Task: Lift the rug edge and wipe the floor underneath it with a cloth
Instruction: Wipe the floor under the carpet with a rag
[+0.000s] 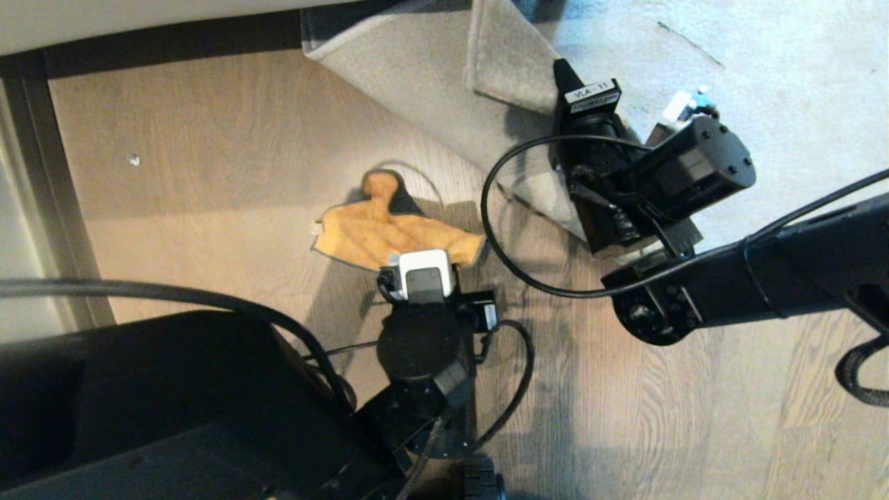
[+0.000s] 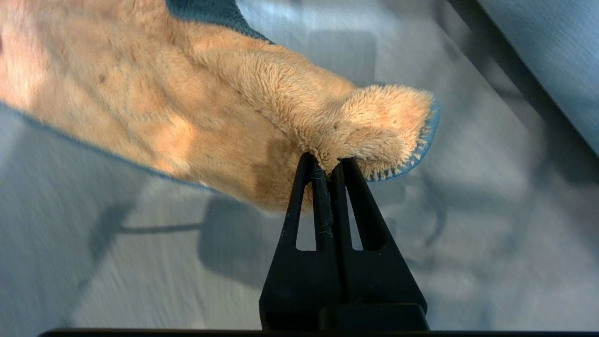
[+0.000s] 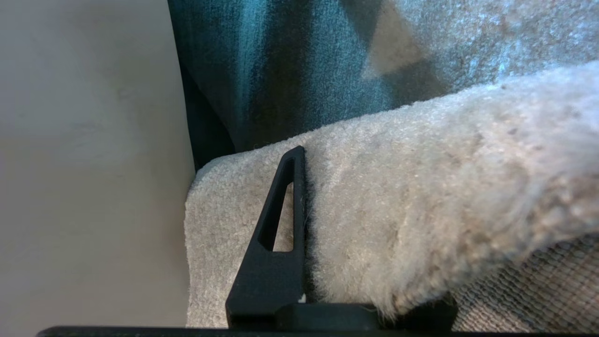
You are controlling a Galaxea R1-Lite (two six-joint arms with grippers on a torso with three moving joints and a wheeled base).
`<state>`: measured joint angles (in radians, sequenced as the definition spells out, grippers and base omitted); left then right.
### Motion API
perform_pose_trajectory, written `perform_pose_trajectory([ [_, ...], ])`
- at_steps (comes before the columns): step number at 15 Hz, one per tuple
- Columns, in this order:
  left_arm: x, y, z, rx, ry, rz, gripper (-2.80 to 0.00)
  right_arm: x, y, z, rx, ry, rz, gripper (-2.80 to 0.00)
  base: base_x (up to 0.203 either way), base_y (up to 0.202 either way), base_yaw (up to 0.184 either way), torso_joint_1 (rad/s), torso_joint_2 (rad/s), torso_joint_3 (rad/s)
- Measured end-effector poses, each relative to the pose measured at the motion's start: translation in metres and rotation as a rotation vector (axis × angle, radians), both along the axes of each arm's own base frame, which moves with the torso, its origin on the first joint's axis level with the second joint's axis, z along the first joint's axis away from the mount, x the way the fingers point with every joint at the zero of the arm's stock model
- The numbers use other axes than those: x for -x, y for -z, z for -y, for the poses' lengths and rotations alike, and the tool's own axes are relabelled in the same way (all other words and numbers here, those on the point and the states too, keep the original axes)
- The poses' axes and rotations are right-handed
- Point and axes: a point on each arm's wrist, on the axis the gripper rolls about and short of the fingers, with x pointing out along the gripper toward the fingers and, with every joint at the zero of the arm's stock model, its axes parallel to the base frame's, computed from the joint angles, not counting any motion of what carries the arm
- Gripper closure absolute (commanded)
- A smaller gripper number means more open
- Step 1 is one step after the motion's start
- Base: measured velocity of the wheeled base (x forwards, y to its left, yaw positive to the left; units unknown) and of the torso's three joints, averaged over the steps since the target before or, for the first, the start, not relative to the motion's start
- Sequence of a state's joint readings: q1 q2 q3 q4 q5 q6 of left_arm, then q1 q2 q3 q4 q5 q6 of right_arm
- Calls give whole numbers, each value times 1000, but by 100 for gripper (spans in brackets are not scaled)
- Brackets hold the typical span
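Cloth [image 1: 378,232]: small mustard-orange piece, fuzzy nap, dark stitched trim and black underside showing at one fold. Lies crumpled on the floor [image 1: 208,153], long axis running roughly across the head view, spread ahead of the left claw [image 2: 331,164]. That claw is clenched on a bunched corner of it, both black tapered fingers pressed together.

Rug edge [image 1: 507,59]: thick grey-beige short pile, folded back over itself so the paler woven backing [image 1: 417,62] shows. Right claw [image 3: 309,196] grasps the fold and holds it raised; one black finger lies against the pile, the other is hidden behind it.

Floor: brown wood-grain planks, matte. Bared strip lies between the cloth and the lifted fold, just beyond the cloth toward the rug. Left arm is the nearer to it; judged next stroke carries the cloth that way, under the raised edge.

Skirting strip [image 1: 173,42]: dark, along the wall, apart from the work.
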<state>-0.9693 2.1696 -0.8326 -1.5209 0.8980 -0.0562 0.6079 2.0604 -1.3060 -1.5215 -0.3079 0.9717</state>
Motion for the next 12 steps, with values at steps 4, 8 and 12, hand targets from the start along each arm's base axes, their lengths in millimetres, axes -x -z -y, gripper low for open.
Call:
perform_pose_trajectory([
  [4, -4, 13, 3, 1, -6, -19, 0, 0, 0, 0, -1, 1, 2, 0, 0, 0, 0, 0, 0, 0],
  [8, -45, 14, -22, 24, -111, -8, 0, -1, 1, 0, 1, 1, -1, 0, 0, 0, 0, 0, 0, 0],
  [12, -105, 2, -74, 41, -245, 49, 0, -2, 2, -1, 2, 0, -3, 0, 0, 0, 0, 0, 0, 0],
])
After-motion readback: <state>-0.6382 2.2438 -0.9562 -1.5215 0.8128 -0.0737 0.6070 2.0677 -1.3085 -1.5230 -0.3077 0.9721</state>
